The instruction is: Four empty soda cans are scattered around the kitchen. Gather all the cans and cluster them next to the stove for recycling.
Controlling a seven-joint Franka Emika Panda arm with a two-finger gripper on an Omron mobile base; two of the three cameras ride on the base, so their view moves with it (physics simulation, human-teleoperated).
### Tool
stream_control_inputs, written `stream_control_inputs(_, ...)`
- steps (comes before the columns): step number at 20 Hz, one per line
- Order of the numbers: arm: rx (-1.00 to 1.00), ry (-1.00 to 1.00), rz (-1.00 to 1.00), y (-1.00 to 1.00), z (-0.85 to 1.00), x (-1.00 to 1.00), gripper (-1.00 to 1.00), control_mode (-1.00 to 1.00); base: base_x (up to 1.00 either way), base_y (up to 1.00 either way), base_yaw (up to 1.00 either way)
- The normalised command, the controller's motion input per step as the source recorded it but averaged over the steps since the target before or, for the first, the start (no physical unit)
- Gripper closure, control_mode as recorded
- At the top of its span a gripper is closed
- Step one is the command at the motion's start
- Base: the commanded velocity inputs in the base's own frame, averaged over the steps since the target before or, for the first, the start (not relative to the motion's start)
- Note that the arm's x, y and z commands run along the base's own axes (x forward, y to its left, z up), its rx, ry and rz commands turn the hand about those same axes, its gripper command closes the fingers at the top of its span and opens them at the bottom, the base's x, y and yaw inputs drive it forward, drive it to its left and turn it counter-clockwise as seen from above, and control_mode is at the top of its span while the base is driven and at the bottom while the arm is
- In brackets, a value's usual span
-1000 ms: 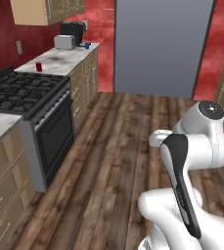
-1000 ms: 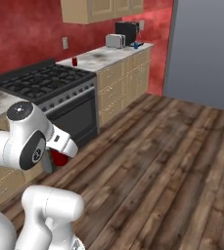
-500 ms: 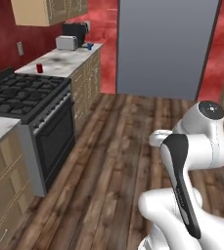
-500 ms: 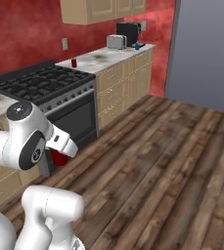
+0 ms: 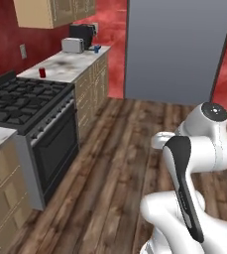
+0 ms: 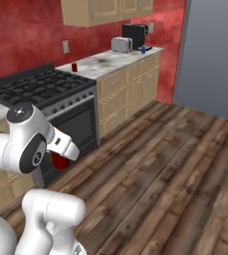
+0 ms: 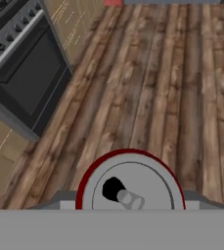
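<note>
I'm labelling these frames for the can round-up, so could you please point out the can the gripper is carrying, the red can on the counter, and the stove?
Held can (image 7: 129, 188): hand view, its silver top.
Counter can (image 5: 42, 73): left base view, its red side.
Stove (image 5: 23, 97): left base view, its dark grates.

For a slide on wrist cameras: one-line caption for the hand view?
Claw carries a red soda can, silver top facing the camera, over the wood floor beside the stove.

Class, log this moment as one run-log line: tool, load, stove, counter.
tool: shut on red can | stove: left of the robot | counter: another red can
</note>
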Motion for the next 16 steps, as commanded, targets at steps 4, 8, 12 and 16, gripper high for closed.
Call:
stream_control_inputs(4, 0.0, 0.0, 0.0, 0.0, 0.0, 0.0, 1.0, 1.0, 0.68, 0.0, 0.12)
stream_control_inputs(8, 0.0, 0.0, 0.0, 0.0, 0.0, 0.0, 1.0, 1.0, 0.7, 0.0, 0.13)
stream_control_inputs(12, 0.0, 0.0, 0.0, 0.0, 0.0, 0.0, 1.0, 1.0, 0.71, 0.0, 0.14)
stream_control_inputs(16, 0.0, 0.0, 0.0, 0.0, 0.0, 0.0, 1.0, 1.0, 0.71, -0.01, 0.15)
